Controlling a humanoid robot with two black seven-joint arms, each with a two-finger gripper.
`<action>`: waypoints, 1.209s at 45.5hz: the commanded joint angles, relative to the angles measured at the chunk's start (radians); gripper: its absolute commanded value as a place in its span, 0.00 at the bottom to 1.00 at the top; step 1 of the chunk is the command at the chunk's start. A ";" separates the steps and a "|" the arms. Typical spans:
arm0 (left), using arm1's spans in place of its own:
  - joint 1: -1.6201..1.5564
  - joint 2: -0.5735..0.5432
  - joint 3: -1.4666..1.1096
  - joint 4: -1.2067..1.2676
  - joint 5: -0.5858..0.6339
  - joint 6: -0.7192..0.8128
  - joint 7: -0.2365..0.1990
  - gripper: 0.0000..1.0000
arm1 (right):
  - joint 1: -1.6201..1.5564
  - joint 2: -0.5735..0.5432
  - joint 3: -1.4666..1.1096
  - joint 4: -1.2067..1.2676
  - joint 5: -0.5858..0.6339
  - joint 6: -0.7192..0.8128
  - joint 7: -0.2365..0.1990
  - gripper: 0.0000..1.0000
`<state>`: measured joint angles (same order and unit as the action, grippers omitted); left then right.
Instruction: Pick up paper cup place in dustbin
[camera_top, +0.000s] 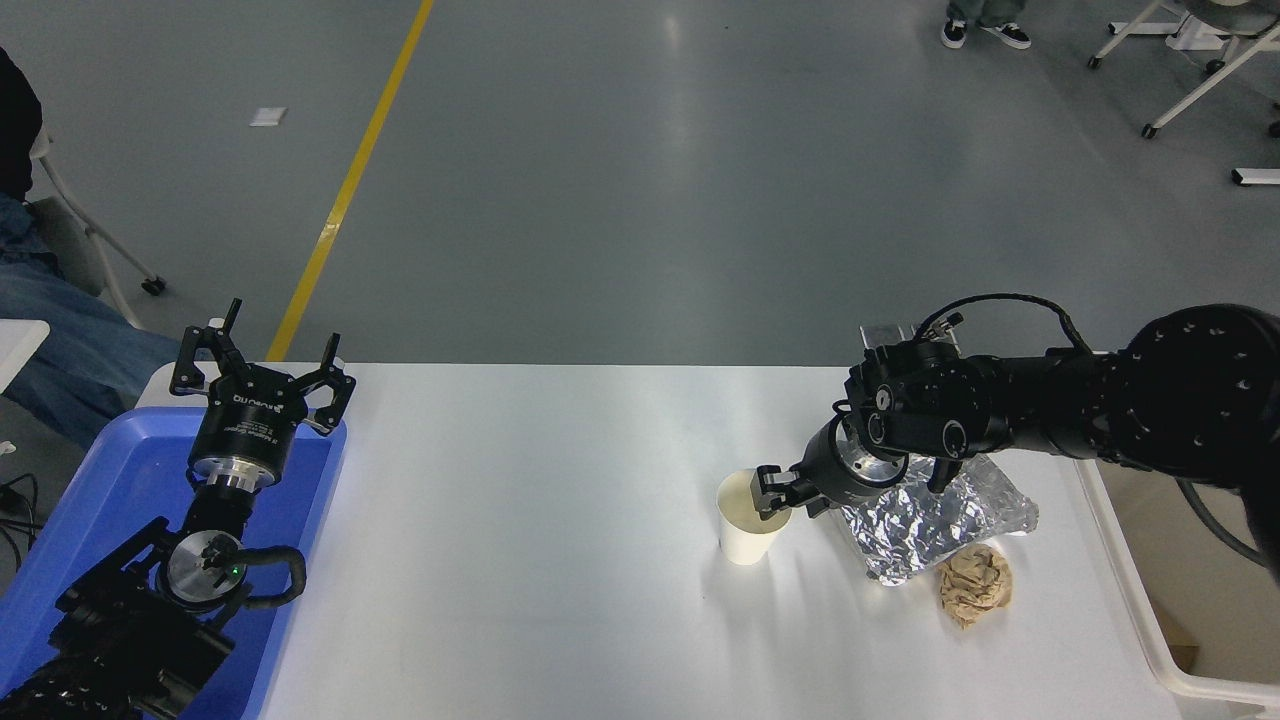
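I had the right gripper (772, 497) low at the upright paper cup (748, 530), one finger inside the rim, grip not clear to me, foil pouch (935, 515) just beside, dustbin (1150, 640) at right, left gripper (262, 378) spread open over the blue tray (100, 470).

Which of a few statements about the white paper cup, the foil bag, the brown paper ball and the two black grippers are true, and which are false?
1. The small white paper cup stands upright on the white table. True.
2. The black right gripper hovers over the crumpled brown paper ball. False: it is at the cup's rim, one finger reaching inside.
3. The crinkled silver foil bag lies between the cup and the cream-white plastic dustbin. True.
4. The paper ball sits inside the dustbin. False: it lies on the table beside the foil bag.
5. The black left gripper is shut on the cup. False: it is parked open above the blue tray.
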<state>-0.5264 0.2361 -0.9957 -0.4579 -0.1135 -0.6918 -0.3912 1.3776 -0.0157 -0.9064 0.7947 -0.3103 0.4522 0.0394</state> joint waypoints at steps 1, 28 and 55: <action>0.000 0.000 0.000 -0.001 0.000 0.000 0.000 1.00 | -0.005 0.006 0.007 -0.012 0.002 0.011 -0.006 0.00; 0.000 0.000 -0.001 -0.001 -0.002 0.001 0.000 1.00 | 0.483 -0.157 -0.019 0.283 0.017 0.259 -0.009 0.00; 0.000 0.000 -0.001 -0.001 0.000 0.000 0.000 1.00 | 1.049 -0.259 -0.160 0.457 0.074 0.333 -0.001 0.00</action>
<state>-0.5260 0.2362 -0.9970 -0.4581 -0.1135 -0.6911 -0.3919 2.3015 -0.2598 -1.0369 1.2078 -0.2478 0.7712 0.0375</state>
